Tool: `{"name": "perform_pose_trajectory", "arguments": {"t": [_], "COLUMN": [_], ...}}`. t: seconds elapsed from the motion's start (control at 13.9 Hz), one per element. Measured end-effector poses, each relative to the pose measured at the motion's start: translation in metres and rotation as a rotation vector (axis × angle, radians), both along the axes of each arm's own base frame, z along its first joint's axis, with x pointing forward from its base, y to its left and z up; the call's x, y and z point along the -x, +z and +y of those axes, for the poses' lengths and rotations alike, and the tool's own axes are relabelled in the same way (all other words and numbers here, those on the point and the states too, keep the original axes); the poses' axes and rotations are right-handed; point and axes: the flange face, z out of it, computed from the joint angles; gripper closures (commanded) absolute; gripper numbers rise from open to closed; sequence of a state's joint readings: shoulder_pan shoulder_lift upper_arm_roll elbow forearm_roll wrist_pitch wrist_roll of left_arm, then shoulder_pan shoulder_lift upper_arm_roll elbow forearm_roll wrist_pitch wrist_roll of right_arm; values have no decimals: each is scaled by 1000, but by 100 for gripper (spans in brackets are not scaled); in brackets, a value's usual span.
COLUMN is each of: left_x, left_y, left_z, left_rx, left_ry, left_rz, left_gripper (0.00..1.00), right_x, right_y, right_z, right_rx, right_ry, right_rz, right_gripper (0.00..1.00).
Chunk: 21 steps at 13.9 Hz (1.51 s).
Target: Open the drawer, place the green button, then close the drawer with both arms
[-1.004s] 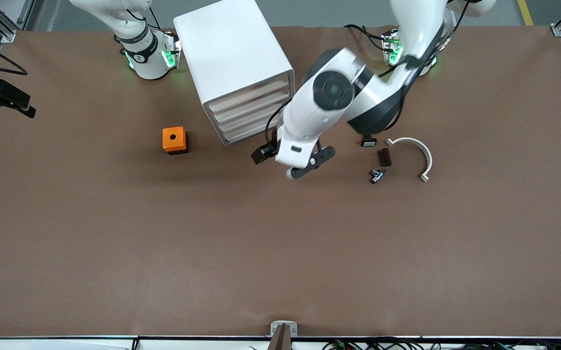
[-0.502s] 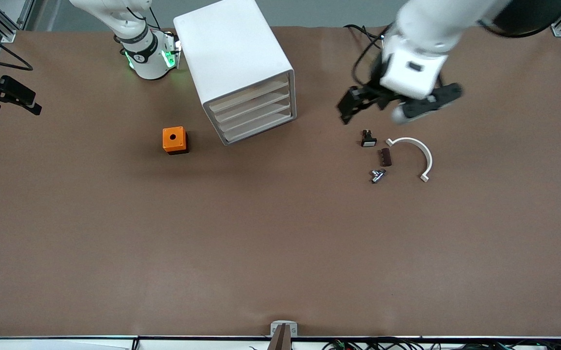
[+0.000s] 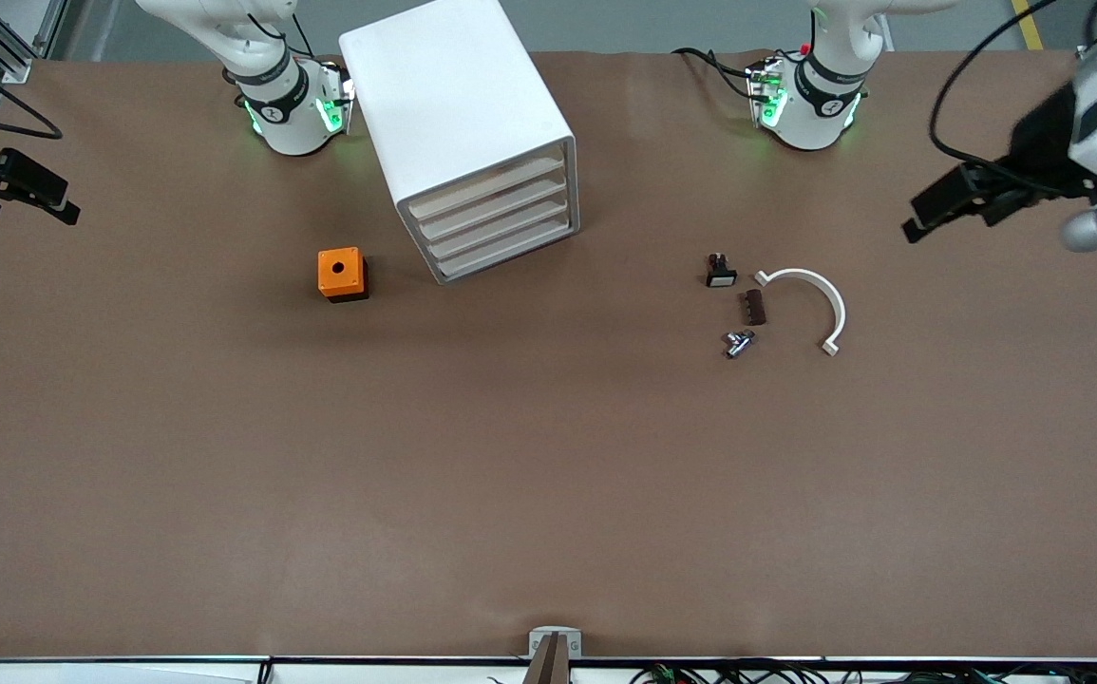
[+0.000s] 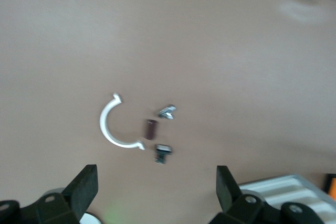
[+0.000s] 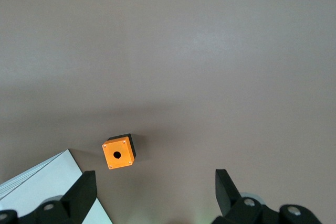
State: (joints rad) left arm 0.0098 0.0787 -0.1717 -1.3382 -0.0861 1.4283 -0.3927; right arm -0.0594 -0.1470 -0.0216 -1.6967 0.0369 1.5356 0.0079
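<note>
Brown bench (image 3: 548, 494): cabinet (image 3: 453, 104) at 11 o'clock, drawers (image 3: 501, 223) shut, fronts facing 5. You see a button. Left tool (image 4: 155, 178) gapes wide at 3, right tool (image 5: 152, 179) wide at 9, both well apart from it.

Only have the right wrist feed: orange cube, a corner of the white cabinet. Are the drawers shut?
Observer: The front view shows the white cabinet with all its drawers flush, none pulled out.
Operator: Where's the left claw?
Observer: The left claw is open and holds nothing, up over the left arm's end of the table.
Operator: What does its camera see?
Observer: On the table are a white curved clip, a white-capped black button, a small brown block and a metal fitting.
</note>
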Motion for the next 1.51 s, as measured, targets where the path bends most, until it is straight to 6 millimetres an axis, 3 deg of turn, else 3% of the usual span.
{"name": "perform_pose_trajectory", "arguments": {"t": [0.22, 0.5, 0.65, 0.93, 1.51], "left_x": [-7, -23, -31, -40, -28], "left_y": [-19, -48, -55, -65, -58], "left_z": [22, 76, 90, 96, 95], "left_rx": [-75, -86, -90, -94, -90], "left_ry": [-39, -103, -102, -91, -96], "left_rz": [12, -15, -58, -118, -80], "left_gripper": [1, 1, 1, 0, 0], "right_x": [0, 0, 0, -1, -1], "right_y": [0, 0, 0, 1, 1], "right_z": [0, 0, 0, -1, -3], "right_rx": [0, 0, 2, 9, 24], "right_ry": [0, 0, 0, -1, -1], "right_rz": [-1, -1, -3, -12, -11], "right_gripper": [0, 0, 0, 0, 0]}}
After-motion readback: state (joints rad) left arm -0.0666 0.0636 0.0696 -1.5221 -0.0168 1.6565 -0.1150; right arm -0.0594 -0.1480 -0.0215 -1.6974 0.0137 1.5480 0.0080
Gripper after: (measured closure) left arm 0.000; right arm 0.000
